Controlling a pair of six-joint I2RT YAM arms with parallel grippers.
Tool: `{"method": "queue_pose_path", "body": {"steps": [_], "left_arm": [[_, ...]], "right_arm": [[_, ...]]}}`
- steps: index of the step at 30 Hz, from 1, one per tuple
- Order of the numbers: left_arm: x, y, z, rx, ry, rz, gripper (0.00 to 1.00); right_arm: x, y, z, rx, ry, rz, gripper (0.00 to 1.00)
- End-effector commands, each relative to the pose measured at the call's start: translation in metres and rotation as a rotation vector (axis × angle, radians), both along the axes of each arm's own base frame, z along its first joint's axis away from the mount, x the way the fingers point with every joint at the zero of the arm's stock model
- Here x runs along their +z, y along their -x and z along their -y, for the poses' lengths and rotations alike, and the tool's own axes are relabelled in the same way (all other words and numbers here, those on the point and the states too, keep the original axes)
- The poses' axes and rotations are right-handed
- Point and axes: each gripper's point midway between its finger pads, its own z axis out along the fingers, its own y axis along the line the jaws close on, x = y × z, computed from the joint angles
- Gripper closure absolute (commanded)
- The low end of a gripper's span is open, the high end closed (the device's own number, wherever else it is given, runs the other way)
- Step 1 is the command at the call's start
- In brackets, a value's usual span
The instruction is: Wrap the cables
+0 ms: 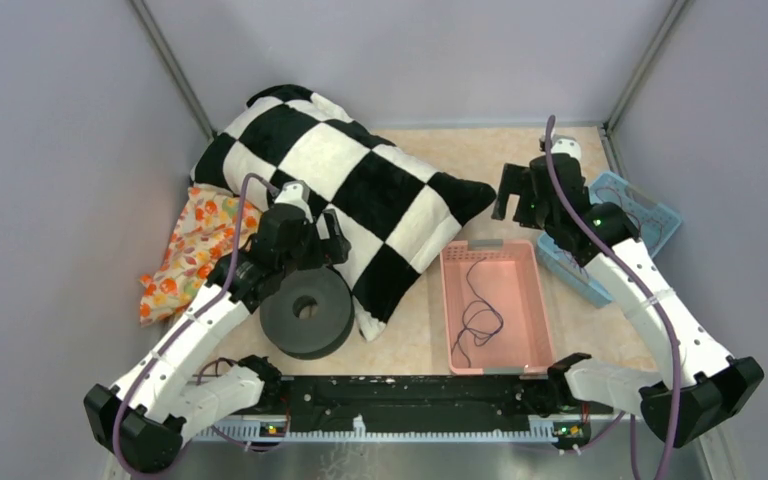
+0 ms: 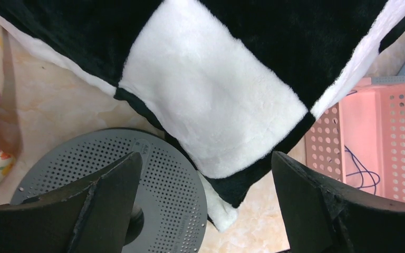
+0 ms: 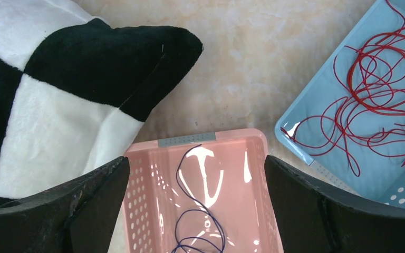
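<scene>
the dark thin cable is seen lying in loose loops on the floor of a pink basket, which is set on the table near the front edge, right of centre. the cable is touched by neither arm.

the right gripper is held above the far end of the pink basket, its fingers spread wide apart and nothing held between them. just right of the pink basket, a blue basket is placed, and a tangle of red wire is contained in it.

the left gripper is likewise spread wide and nothing is gripped by it. it is held over the near edge of a black and white checked pillow, which is laid across the far left of the table. a grey perforated disc is seen just beside the pillow's near edge, below this gripper. a flowered cloth is partly tucked under the pillow's left side.
</scene>
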Motion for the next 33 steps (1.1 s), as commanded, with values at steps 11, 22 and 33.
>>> {"method": "queue_pose_path", "body": {"steps": [11, 22, 33], "left_arm": [[0.052, -0.024, -0.030, 0.060, -0.168, 0.193, 0.02], [0.025, -0.021, -0.057, 0.127, -0.338, 0.091, 0.02], [-0.039, 0.046, -0.134, 0.513, -0.176, -0.369, 0.02]], "right_arm": [[-0.014, -0.003, -0.010, 0.025, -0.058, 0.021, 0.01], [-0.028, 0.007, -0.045, 0.185, -0.170, -0.037, 0.01], [-0.023, 0.006, -0.056, 0.234, -0.204, -0.006, 0.01]]}}
